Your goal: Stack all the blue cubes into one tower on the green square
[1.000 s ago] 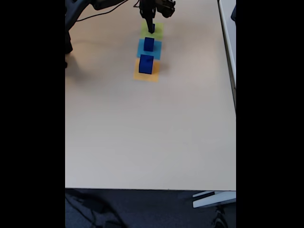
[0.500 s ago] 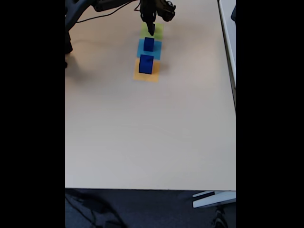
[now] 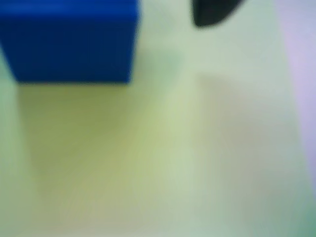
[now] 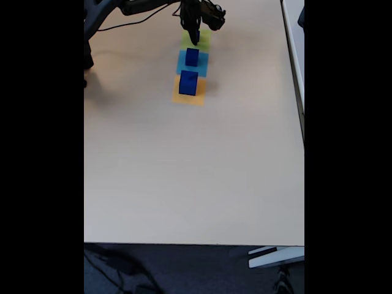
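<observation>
While the black two-finger gripper (image 4: 195, 40) hangs tip-down over the flat lime-green paper square (image 4: 203, 38) up at 12 o'clock on the table, I honestly can't tell how far apart its fingers are; from the fixed view it's just a dark spike touching or nearly touching the patch. In the wrist view one dark fingertip (image 3: 212, 12) pokes in at about 1 o'clock, and a solid dark blue cube (image 3: 71, 42) fills the 11 o'clock corner, sitting on the lime-green square (image 3: 163, 158). Whether the tool is pinching that cube or only hovering next to it, can't say.

Just toward 6 o'clock from the green patch in the fixed view, a mid-sized dark blue cube (image 4: 192, 57) sits on a flat light-blue square (image 4: 182, 64), and right below that the biggest dark blue cube (image 4: 188, 82) sits on a flat orange square (image 4: 195, 98). All three patches line up edge to edge.

The surface is a pale beige tabletop (image 4: 196, 171), mostly bare, with dark floor (image 4: 184, 269) along the 6 o'clock edge and a black cable (image 4: 131, 19) running off at 11 o'clock.

The wrist picture is really blurry, and the cube there is cut off by the frame's top and left edges. The arm is cropped at the top of the fixed view.
</observation>
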Available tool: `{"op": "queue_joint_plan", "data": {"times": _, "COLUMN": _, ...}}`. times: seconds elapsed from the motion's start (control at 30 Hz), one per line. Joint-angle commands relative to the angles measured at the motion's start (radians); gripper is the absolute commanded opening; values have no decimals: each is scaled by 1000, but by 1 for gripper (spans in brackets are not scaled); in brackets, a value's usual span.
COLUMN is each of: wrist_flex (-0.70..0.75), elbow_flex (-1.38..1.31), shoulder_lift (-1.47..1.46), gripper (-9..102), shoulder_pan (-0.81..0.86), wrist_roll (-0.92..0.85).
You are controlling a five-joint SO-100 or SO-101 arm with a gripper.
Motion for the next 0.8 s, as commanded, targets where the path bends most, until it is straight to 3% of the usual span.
{"op": "queue_joint_plan", "data": {"times": 0.0, "wrist_flex": -20, "elbow_flex": -2, "shoulder_lift": 51, "gripper": 13, "shoulder_pan": 6, "wrist_roll": -8}}
{"op": "queue_joint_plan", "data": {"times": 0.2, "wrist_flex": -17, "elbow_flex": 11, "shoulder_lift": 67, "gripper": 0, "shoulder_pan": 9, "wrist_roll": -17}}
{"op": "queue_joint_plan", "data": {"times": 0.77, "wrist_flex": 54, "elbow_flex": 17, "shoulder_lift": 247, "gripper": 0, "shoulder_pan": 95, "wrist_roll": -216}}
